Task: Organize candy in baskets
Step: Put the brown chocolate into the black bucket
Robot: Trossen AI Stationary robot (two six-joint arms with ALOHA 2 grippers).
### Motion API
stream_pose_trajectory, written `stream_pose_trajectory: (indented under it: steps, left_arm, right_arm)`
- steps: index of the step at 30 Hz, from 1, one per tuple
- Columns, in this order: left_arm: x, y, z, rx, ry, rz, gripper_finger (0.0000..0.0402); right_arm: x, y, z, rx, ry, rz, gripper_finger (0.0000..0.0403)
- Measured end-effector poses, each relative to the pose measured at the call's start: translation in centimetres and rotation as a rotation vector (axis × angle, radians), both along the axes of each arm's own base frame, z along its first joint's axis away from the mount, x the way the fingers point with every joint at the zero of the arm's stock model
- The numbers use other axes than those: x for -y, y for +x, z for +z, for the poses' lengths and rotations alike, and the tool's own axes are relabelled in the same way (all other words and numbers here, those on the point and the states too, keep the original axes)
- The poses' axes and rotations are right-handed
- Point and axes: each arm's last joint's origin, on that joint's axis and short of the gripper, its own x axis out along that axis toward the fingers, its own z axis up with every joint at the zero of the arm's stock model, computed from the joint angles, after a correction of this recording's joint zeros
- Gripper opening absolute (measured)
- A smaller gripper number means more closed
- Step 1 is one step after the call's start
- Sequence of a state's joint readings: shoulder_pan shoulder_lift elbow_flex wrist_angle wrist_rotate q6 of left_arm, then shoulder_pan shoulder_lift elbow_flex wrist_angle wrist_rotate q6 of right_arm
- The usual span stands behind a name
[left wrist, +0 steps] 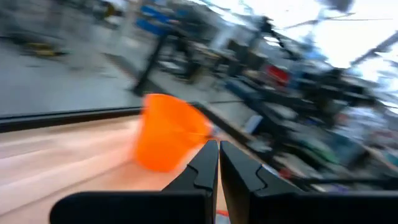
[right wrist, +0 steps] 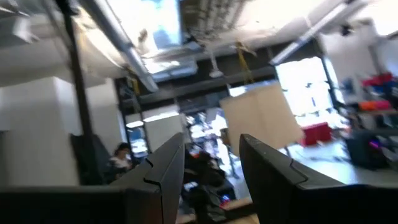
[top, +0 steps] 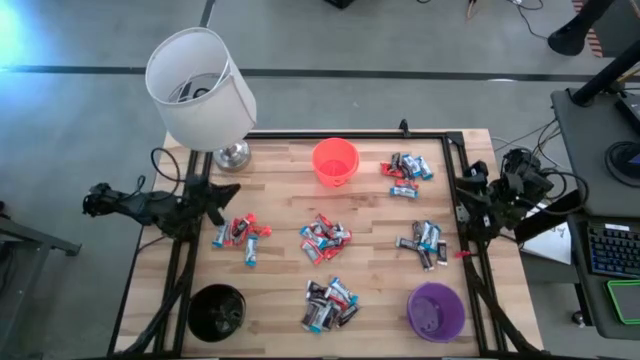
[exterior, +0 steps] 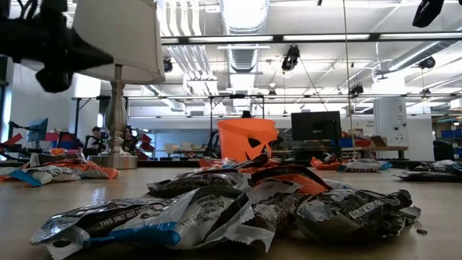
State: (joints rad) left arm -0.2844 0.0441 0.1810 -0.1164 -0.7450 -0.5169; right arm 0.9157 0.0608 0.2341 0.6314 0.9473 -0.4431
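On wood, five candy piles point(top: 325, 240)

Grey floor point(top: 80, 110) (perhaps concrete), bright ceiling lights point(exterior: 238, 38).

Both arms are dark and jointed, with smooth black angular fingers point(left wrist: 205, 168).

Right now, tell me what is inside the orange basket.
From above, the orange basket shows only its own orange floor, no candy. The low view sees just its outer wall, so the inside is hidden there.
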Motion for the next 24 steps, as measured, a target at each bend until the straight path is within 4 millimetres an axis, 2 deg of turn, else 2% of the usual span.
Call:
stream_pose_trajectory:
  steps: [5,12,19,24]
  left_arm:
    - [0.5,0.2,0.4,0.034,0.009,-0.192,0.0]
    - [1.0,0.2,0.7,0.068,0.026,-0.349,0.0]
    - [1.1,0.2,1.0,0.079,0.02,-0.394,0.0008]
    - [1.0,-0.2,3.0,0.113,0.039,-0.419,0.0041]
  right_arm:
    - [0.3,-0.2,0.5,0.004,0.048,-0.005,0.0146]
    - [0.9,-0.7,1.7,0.044,0.146,0.025,0.0146]
    - [1.9,-1.2,2.8,-0.01,0.222,-0.076,0.0146]
    - [2.3,-1.4,3.2,-0.034,0.238,-0.117,0.0146]
